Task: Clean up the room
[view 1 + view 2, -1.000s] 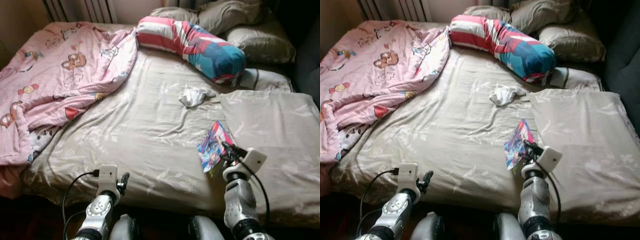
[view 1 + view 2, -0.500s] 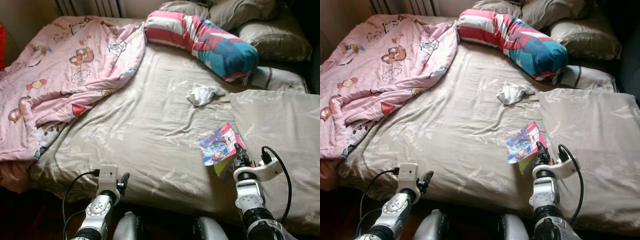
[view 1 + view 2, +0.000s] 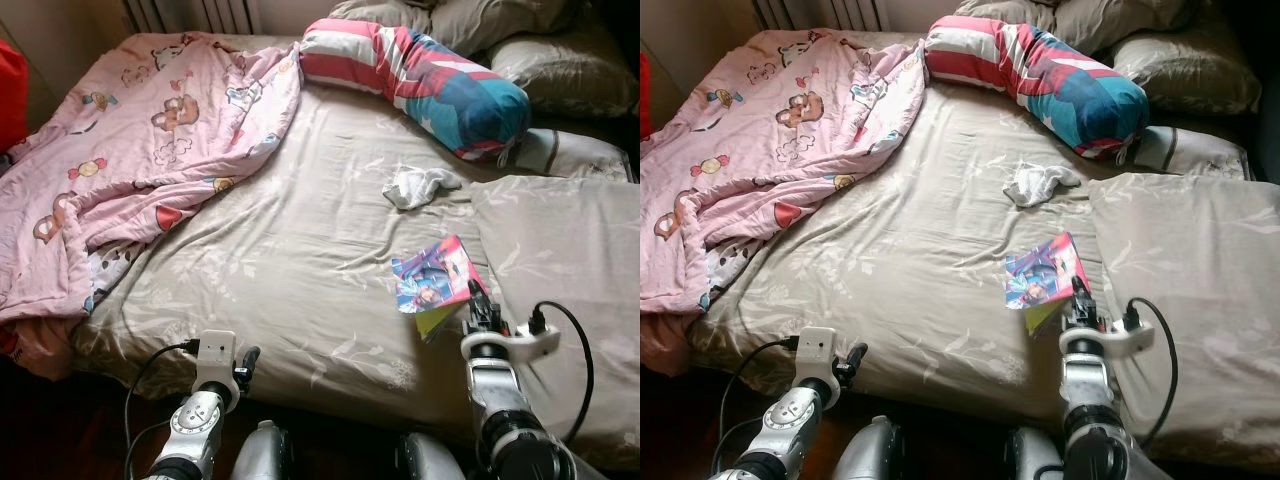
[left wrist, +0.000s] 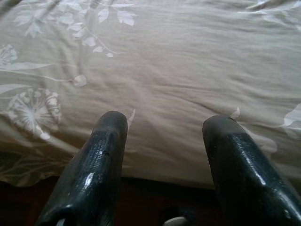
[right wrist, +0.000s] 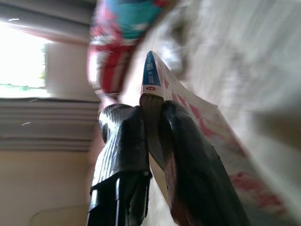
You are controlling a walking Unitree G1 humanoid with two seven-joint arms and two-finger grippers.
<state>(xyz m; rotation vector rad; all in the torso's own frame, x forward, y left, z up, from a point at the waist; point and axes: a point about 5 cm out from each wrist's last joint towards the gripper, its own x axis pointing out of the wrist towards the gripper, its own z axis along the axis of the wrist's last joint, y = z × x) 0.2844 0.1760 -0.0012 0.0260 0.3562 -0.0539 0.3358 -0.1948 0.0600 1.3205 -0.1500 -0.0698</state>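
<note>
We have the book (image 3: 432, 285) pinched in the right gripper (image 5: 153, 110), apparently by its edge; left gripper (image 4: 164, 127) spread, idle. Next: carry it off the bed (image 3: 300, 250).

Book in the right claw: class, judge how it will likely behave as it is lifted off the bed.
The book looks thick and glossy, so it will probably mostly hold its shape, though the right claw pinches only one edge. Its pages may fan open: the wrist view shows a bound spine between the fingers. It seems light, perhaps slippery.
</note>
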